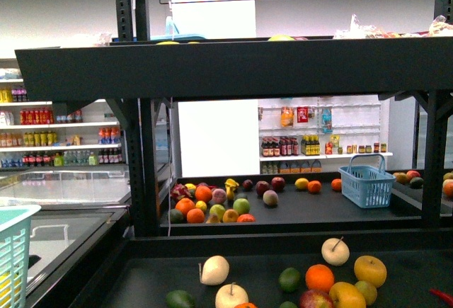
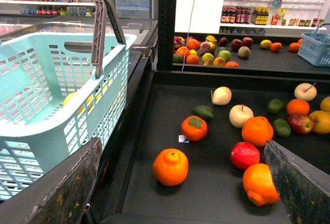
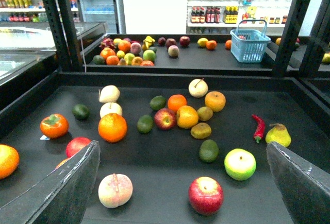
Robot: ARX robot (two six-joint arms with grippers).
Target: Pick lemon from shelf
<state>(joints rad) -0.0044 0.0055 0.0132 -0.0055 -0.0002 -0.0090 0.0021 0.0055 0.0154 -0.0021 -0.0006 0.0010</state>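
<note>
The lemon (image 3: 187, 116) is a yellow oval fruit lying in a cluster on the shelf's (image 3: 170, 78) near black tray, between a red apple and an orange. It also shows as the lemon (image 1: 347, 295) low in the front view and the lemon (image 2: 322, 122) at the left wrist view's edge. My right gripper (image 3: 182, 145) hangs open above the tray's near part, short of the lemon, with a peach and a red apple below it. My left gripper (image 2: 181, 144) is open over the tray's left end, above two oranges. Neither gripper shows in the front view.
A teal basket (image 2: 56, 95) stands left of the shelf with something yellow inside. A blue basket (image 3: 250, 44) sits on the farther tray among more fruit. Black uprights (image 1: 145, 166) and an upper tier (image 1: 233, 67) frame the shelf. A red chili (image 3: 259, 127) and a pear (image 3: 278, 135) lie to the right.
</note>
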